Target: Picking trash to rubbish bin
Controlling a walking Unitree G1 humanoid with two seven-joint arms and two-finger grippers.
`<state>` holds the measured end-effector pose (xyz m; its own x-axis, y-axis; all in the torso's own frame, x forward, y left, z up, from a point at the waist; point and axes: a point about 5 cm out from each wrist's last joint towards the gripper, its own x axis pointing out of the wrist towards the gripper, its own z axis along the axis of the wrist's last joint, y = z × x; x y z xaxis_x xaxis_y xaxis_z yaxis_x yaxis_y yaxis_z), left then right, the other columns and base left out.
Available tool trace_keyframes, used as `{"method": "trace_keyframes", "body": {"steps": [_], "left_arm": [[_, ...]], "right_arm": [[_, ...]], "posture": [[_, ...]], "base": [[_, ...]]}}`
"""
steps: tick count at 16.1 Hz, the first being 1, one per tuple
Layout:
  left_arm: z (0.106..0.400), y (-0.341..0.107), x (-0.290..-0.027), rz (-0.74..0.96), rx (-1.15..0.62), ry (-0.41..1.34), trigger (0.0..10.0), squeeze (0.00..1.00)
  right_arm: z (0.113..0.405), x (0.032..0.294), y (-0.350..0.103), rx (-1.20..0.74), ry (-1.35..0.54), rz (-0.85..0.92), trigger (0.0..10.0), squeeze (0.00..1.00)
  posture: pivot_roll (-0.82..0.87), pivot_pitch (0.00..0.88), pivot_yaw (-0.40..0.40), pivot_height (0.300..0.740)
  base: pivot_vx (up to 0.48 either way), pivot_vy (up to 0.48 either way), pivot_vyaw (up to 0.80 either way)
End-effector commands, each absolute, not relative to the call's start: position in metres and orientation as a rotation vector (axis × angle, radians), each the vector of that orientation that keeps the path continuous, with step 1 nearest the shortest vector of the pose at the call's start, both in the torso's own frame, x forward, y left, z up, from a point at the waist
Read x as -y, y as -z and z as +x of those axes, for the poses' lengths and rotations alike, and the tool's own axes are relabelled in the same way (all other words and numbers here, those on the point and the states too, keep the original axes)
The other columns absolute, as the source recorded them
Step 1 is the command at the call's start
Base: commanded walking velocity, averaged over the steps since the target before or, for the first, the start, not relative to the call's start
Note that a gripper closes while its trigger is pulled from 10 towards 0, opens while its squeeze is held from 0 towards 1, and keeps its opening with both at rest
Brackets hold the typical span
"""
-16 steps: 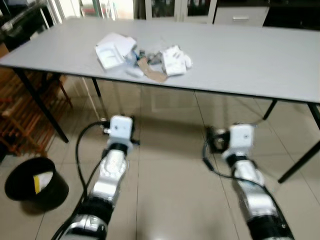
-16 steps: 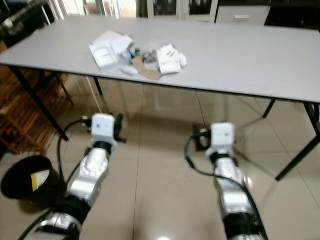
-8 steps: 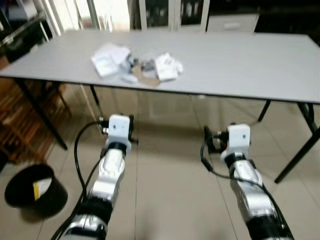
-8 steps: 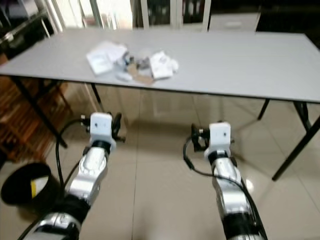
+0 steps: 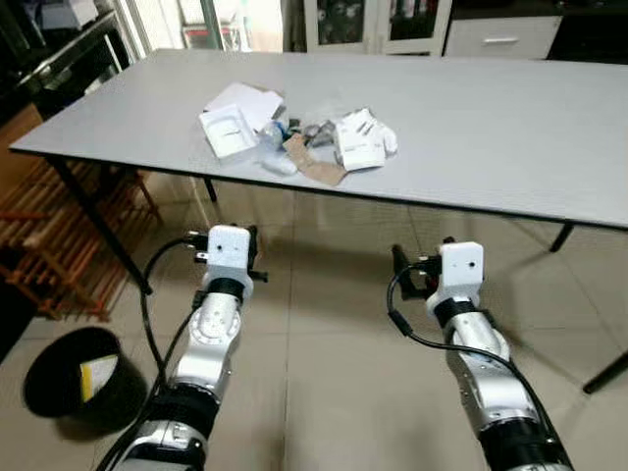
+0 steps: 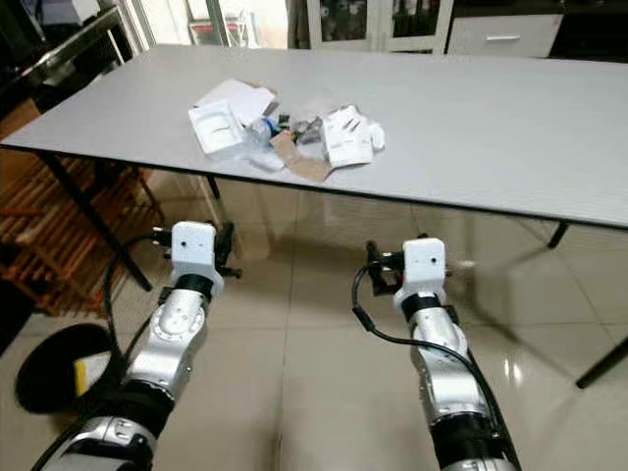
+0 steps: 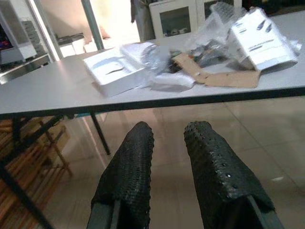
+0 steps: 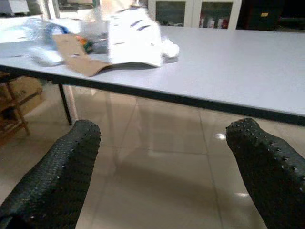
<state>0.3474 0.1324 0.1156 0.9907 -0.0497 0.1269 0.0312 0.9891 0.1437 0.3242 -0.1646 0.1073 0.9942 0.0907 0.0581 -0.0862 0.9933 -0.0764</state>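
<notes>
The left gripper [image 7: 169,157] is holding its two dimpled black rubber fingers [image 7: 128,176] nearly together with nothing between them, while the right gripper [image 8: 162,167] is holding its fingers [image 8: 57,176] spread wide apart; both are hovering in front of the tabletop edge. Ahead of both, the trash pile [image 5: 299,142] of white cartons, crumpled clear plastic and a flat brown cardboard strip is lying on the smooth grey table [image 5: 491,128]. The round black rubbish bin [image 5: 74,378] is sitting on the glossy tiled floor, outward of the left arm.

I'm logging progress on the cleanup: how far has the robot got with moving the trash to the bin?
Barely started. The bin on the floor to the robot's left already holds a yellow-and-white scrap. Nothing is in hand: the left gripper hangs in front of the table edge with a narrow gap between its fingers, and the right gripper is wide open and empty. Left to do: the whole trash pile still lies on the table.
</notes>
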Motion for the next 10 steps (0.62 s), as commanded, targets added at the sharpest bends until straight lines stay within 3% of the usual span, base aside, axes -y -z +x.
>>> {"method": "trace_keyframes", "body": {"steps": [1, 5, 8, 9, 10], "left_arm": [[0.3467, -0.1149, -0.1293, 0.149, 0.126, 0.048, 10.0, 0.00], [0.3463, -0.1160, -0.1285, 0.135, 0.135, 0.055, 10.0, 0.00], [0.3451, -0.1157, -0.1235, 0.152, 0.144, 0.079, 10.0, 0.00], [0.3450, -0.1142, -0.1221, 0.157, 0.134, 0.093, 10.0, 0.07], [0.3448, -0.1130, -0.1201, 0.148, 0.123, 0.115, 10.0, 1.00]], "right_arm": [[0.3224, 0.1685, -0.1052, 0.049, -0.074, -0.068, 10.0, 0.00], [0.3228, 0.1681, -0.1056, 0.049, -0.074, -0.064, 10.0, 0.00], [0.3230, 0.1696, -0.1059, 0.047, -0.060, -0.045, 10.0, 0.00], [0.3234, 0.1700, -0.1064, 0.048, -0.058, -0.034, 10.0, 0.00], [0.3236, 0.1709, -0.1064, 0.048, -0.052, -0.029, 10.0, 1.00]], "posture": [[-0.08, 0.101, 0.051, 0.740], [-0.08, 0.106, 0.048, 0.740], [-0.08, 0.108, 0.047, 0.740], [-0.08, 0.109, 0.047, 0.740], [-0.08, 0.109, 0.046, 0.740]], "base": [[0.352, 0.000, 0.00], [0.353, 0.000, 0.00], [0.000, 0.000, 0.00], [0.000, 0.000, 0.00], [0.000, 0.000, 0.00]]}}
